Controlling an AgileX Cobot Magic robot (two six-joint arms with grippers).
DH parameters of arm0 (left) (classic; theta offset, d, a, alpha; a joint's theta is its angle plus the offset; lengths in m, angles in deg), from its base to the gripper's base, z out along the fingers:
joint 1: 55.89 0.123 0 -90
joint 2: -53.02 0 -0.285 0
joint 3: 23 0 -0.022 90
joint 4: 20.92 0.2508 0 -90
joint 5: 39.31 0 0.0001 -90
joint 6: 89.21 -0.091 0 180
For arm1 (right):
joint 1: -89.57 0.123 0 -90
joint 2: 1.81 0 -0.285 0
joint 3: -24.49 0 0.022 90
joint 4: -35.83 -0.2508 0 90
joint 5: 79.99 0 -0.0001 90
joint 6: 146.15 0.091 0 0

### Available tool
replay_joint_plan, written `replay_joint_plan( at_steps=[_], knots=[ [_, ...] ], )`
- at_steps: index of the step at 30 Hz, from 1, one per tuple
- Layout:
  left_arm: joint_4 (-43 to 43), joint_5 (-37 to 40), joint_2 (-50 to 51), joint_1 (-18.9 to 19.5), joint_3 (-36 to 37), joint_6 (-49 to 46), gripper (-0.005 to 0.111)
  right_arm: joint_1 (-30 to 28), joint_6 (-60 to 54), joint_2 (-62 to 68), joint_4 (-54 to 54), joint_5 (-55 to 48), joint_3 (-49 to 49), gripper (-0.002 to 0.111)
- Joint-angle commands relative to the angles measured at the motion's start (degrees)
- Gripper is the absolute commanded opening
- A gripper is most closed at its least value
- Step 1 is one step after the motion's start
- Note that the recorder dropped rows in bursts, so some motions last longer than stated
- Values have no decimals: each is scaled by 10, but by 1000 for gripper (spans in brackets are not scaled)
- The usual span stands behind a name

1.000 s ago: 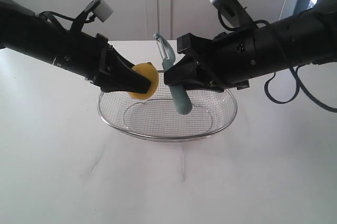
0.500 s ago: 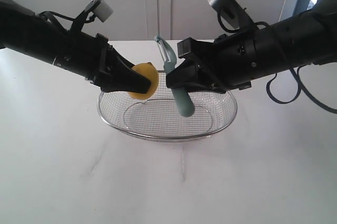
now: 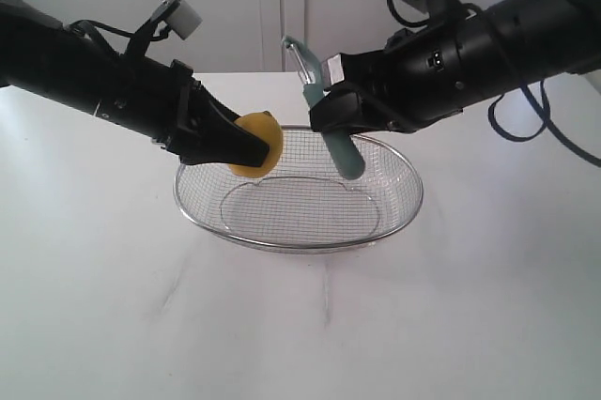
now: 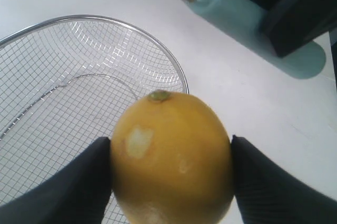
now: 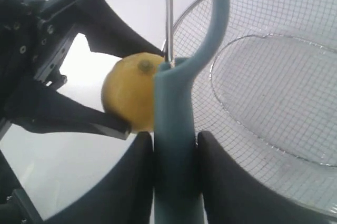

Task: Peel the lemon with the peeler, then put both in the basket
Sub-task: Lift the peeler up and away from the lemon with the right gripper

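Note:
The yellow lemon hangs over the left rim of the wire basket, with my left gripper shut on it. In the left wrist view the lemon shows a pale scraped patch and sits between the two black fingers. My right gripper is shut on the teal handle of the peeler, held nearly upright with its metal blade head up, just right of the lemon and apart from it. In the right wrist view the peeler stands in front of the lemon.
The basket rests on a white table and holds nothing that I can see. A white wall with cabinet seams stands behind. Black cables hang from the right arm.
My right gripper has risen and shifted slightly right with the peeler, lifting its handle end higher above the basket. The left gripper and lemon have stayed still.

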Motion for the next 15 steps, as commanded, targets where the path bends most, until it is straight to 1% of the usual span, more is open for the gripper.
replay_joint_plan(
  at_steps=[1, 6, 15],
  knots=[
    [-17, 13, -5, 2, 3, 0, 0, -1, 14, -5, 44, 7, -23, 0],
    [-17, 12, -5, 2, 3, 0, 0, -1, 33, -5, 86, 13, -40, 0],
    [-17, 12, -5, 2, 3, 0, 0, -1, 103, -5, 219, 13, -92, 0]
  ],
)
